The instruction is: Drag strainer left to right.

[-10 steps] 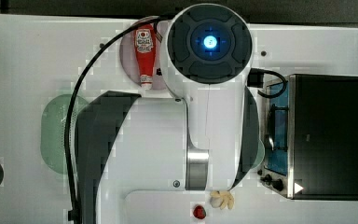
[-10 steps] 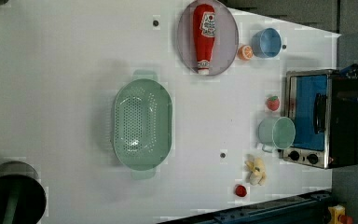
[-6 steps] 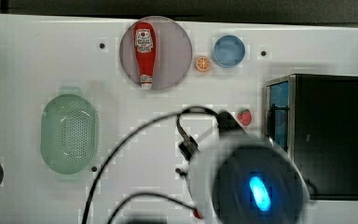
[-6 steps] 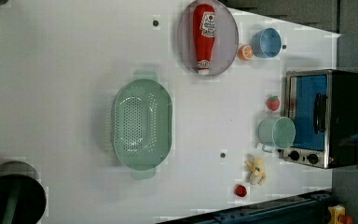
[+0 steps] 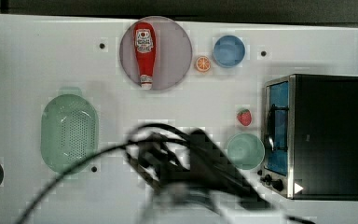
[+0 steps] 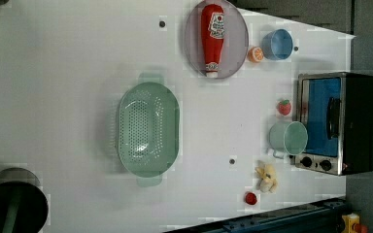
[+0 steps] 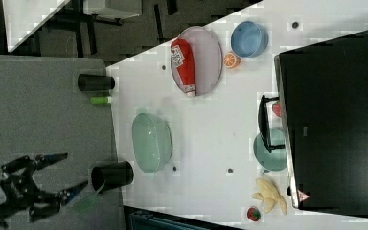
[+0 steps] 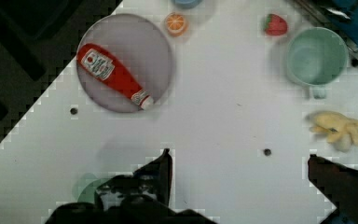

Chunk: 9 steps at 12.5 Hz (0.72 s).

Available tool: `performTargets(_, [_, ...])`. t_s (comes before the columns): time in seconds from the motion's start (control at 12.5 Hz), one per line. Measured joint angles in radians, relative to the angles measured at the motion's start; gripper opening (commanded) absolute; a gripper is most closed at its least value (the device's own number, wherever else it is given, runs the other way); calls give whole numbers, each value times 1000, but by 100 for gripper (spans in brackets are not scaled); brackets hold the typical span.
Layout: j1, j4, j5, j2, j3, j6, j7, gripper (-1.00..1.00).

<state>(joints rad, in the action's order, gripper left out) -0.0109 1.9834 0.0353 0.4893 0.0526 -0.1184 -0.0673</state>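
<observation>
Mint-green and full of little holes, the strainer (image 5: 69, 139) sits on the white counter (image 5: 23, 70) at the top view's left. Nothing touches it. It has a small tab handle at each end. In the wrist view a bit of the strainer (image 8: 85, 186) peeks out by a dark finger.

Next, going to the top view's right, comes a round grey plate (image 5: 155, 52) with a red ketchup bottle (image 5: 145, 52) lying on it. Below the plate a blurry dark arm with cables (image 5: 177, 158) hangs over the counter, well apart from the strainer.

The gripper (image 8: 240, 179) has its fingers (image 8: 161, 170) spread wide open in the wrist view, with bare counter between them. They hold nothing.

Further to the top view's right are a small orange slice (image 5: 203, 63) and a blue bowl (image 5: 229, 51), side by side. Then comes a little strawberry (image 5: 244, 117), and under it a round green mug (image 5: 245, 150) just beside the toaster oven (image 5: 317, 135). The oven is black with a blue door and stands at the top view's far right.

In the left view a yellow toy (image 6: 266, 176) and a small red thing (image 6: 250, 197) lie near the mug.
</observation>
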Motion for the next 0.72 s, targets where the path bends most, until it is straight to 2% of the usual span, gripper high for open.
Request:
performTargets(0.16, [14, 19, -4, -100, 106, -43, -44, 100])
performTargets(0.32, [28, 28, 7, -255, 230, -100, -132, 100])
performTargets(0.48, [36, 48, 21, -402, 351, -204, -269, 100])
performTargets(0.72, [75, 104, 18, -564, 451, -338, -531, 100])
